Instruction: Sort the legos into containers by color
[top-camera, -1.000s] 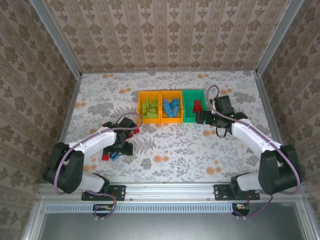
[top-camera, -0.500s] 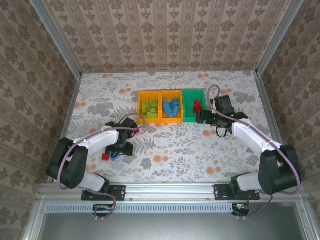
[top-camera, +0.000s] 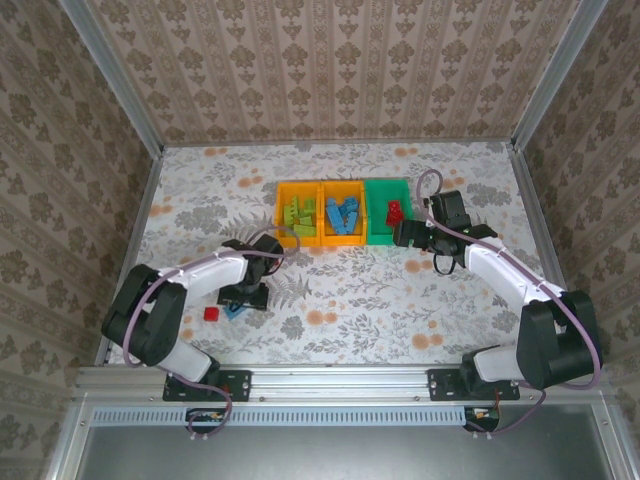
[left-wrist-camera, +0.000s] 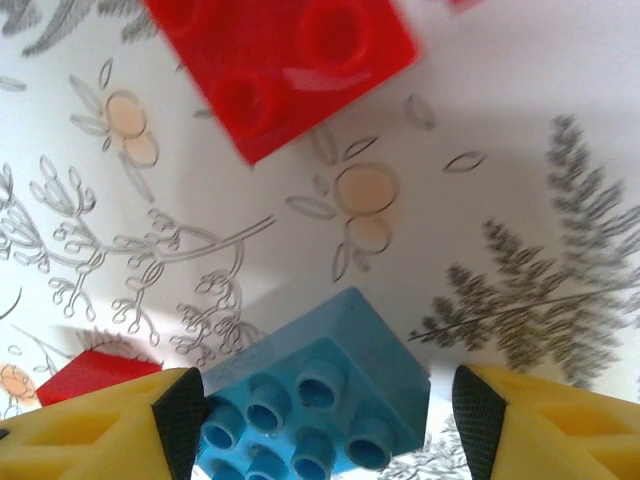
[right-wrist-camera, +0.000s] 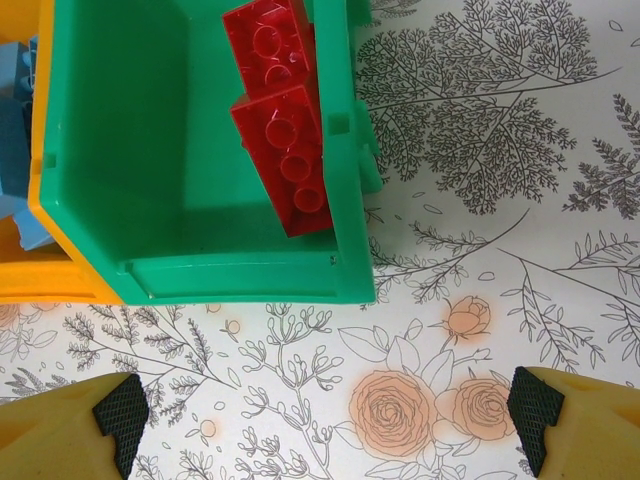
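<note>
Table (top-camera: 400, 300): flowery top, with 3 bins (top-camera: 320, 243) joined in 1 row at the back.
Bins: green bricks (top-camera: 298, 218) in the left one, blue bricks (top-camera: 343, 218) in the middle one, 2 red bricks (right-wrist-camera: 285, 130) in the green bin (right-wrist-camera: 240, 280).
Right gripper (right-wrist-camera: 325, 410): fingers spread wide, just in front of the green bin.
Left gripper (left-wrist-camera: 320, 420): fingers spread on both sides of a blue brick (left-wrist-camera: 320, 390) lying on the table; 1 pad (left-wrist-camera: 180, 415) touches it, the other is just off it.
Red brick (left-wrist-camera: 290, 70): loose, near the blue brick; a red corner (left-wrist-camera: 90, 372) may be another.
</note>
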